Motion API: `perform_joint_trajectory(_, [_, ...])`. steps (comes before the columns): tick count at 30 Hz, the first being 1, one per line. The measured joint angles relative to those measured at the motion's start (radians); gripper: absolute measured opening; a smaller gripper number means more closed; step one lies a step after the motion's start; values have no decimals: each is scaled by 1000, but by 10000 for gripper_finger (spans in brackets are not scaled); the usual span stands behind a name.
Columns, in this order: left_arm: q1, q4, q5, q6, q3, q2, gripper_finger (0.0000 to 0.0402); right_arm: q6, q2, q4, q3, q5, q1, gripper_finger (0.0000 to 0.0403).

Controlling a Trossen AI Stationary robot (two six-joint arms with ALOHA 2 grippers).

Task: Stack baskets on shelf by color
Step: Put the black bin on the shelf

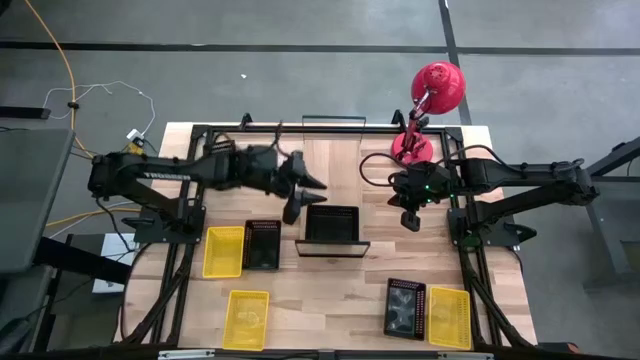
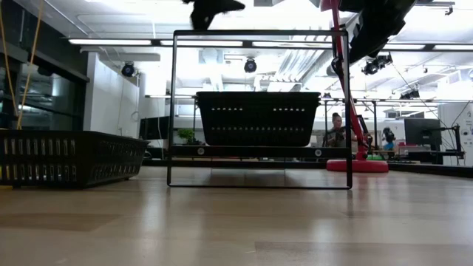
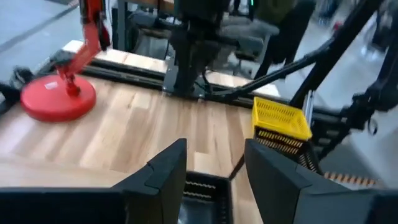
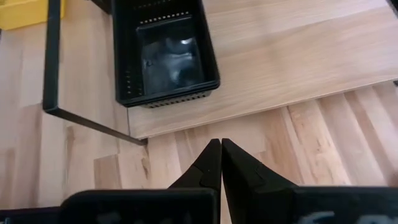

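The shelf [image 1: 340, 160] is a light board with black wire rails at its far and near ends. One black basket [image 1: 332, 223] sits on its near end; it also shows in the low view [image 2: 257, 118] and the right wrist view [image 4: 165, 53]. My left gripper [image 1: 300, 192] is open and hovers over the shelf's left edge, just far-left of that basket [image 3: 205, 190]. My right gripper [image 1: 410, 218] is shut and hangs over the table right of the shelf [image 4: 280, 68]. Other baskets rest flat on the table: yellow [image 1: 224, 250], black [image 1: 263, 244], yellow [image 1: 247, 318], black [image 1: 405, 306], yellow [image 1: 450, 316].
A red desk lamp [image 1: 430, 100] stands at the table's far right, its base [image 3: 59, 96] near the shelf's far end. Black arm frames run along both table sides. Bare wood lies between the shelf and the near baskets. People show in the room behind [image 2: 336, 129].
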Motion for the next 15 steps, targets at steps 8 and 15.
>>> perform_joint_trajectory(8, [2, 175, -77, -93, -229, -158, 149, 12, 0, 37, 0, -11, 0, 0])
perform_joint_trajectory(15, [52, 4, -85, -1, -231, -302, 149, 204, 0, 164, 0, -8, 0, 0])
